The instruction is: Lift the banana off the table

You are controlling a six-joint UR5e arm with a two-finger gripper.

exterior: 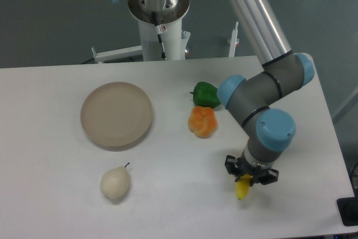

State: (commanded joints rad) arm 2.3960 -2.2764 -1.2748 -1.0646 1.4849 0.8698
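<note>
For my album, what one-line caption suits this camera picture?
Robot fingers straddle a yellow banana near the white table edge, with plate, pear and peppers nearby.

Bare table [50,194] is stretching along the bottom edge and far left of the frame, leaving easy passage. The plate [116,115] is occupying the left-centre, the white pear [114,183] is sitting below it, and the orange pepper [202,121] and green pepper [205,93] are crowding the centre.
</note>
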